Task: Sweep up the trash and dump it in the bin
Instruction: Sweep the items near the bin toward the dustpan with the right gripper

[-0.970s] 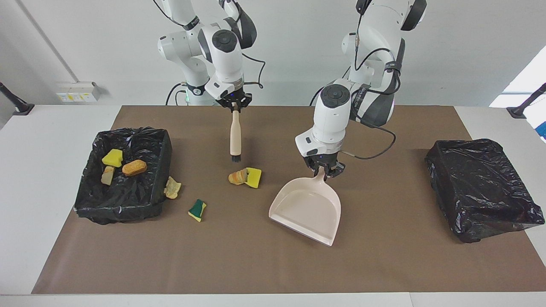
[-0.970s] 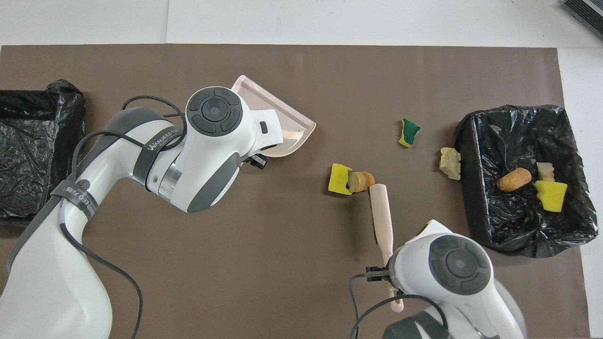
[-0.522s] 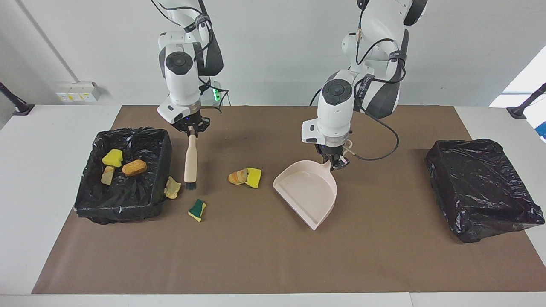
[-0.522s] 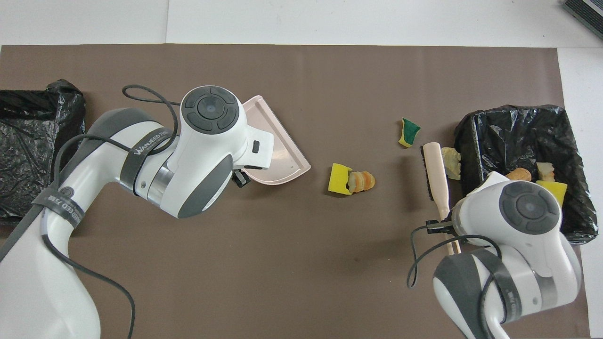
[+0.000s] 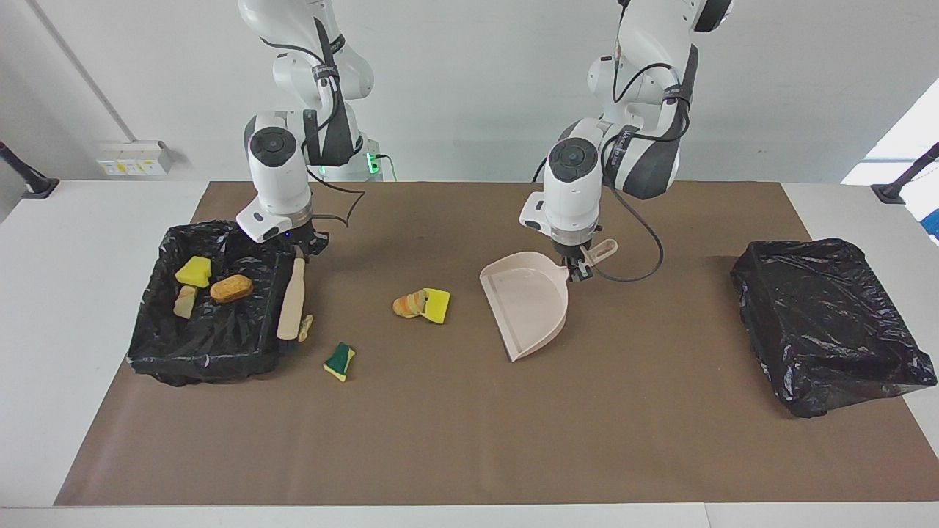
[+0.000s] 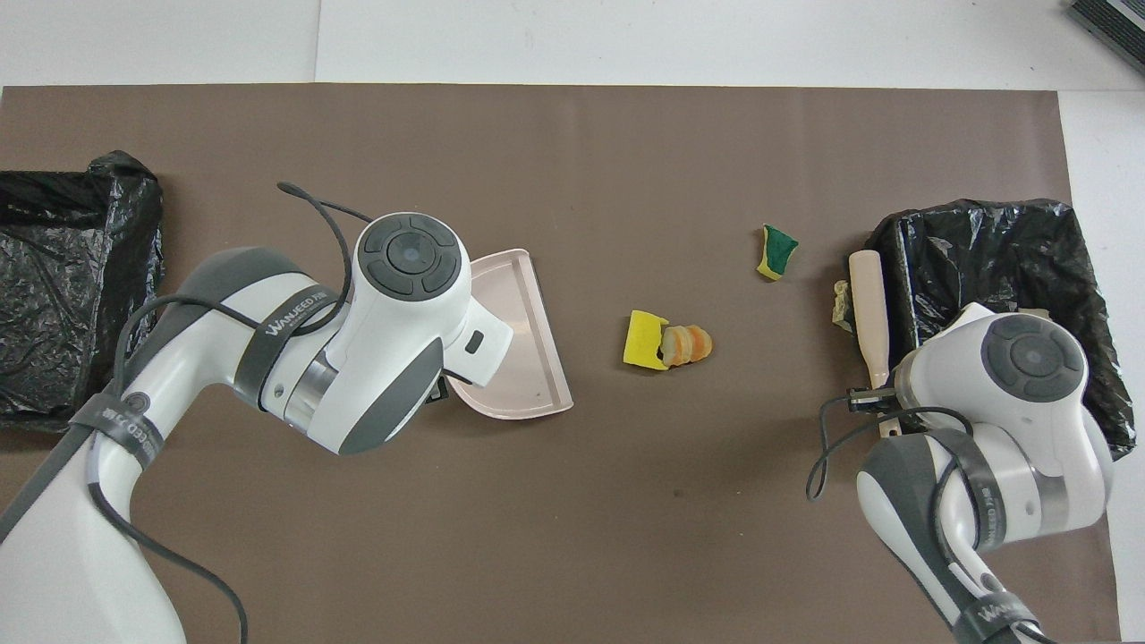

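Note:
My right gripper [image 5: 297,248] is shut on a beige brush [image 5: 291,297] that hangs between the bin's wall and a tan lump [image 5: 305,325]. My left gripper [image 5: 578,265] is shut on the handle of the beige dustpan [image 5: 527,301], its mouth toward the right arm's end. On the mat lie a yellow sponge [image 5: 438,305] touching a bread lump [image 5: 408,303], and a green-and-yellow sponge [image 5: 339,361]. In the black-lined bin [image 5: 220,345] lie a yellow sponge [image 5: 194,271], an orange-brown lump [image 5: 231,288] and a tan piece [image 5: 185,301].
A second black-lined bin [image 5: 829,323] stands at the left arm's end of the brown mat [image 5: 469,440]. In the overhead view, the right arm's wrist covers part of the first bin [image 6: 984,250].
My right gripper carried the brush from beside the yellow sponge and bread lump over to the bin's wall. My left gripper turned the dustpan's mouth toward the right arm's end and drew it nearer to the robots.

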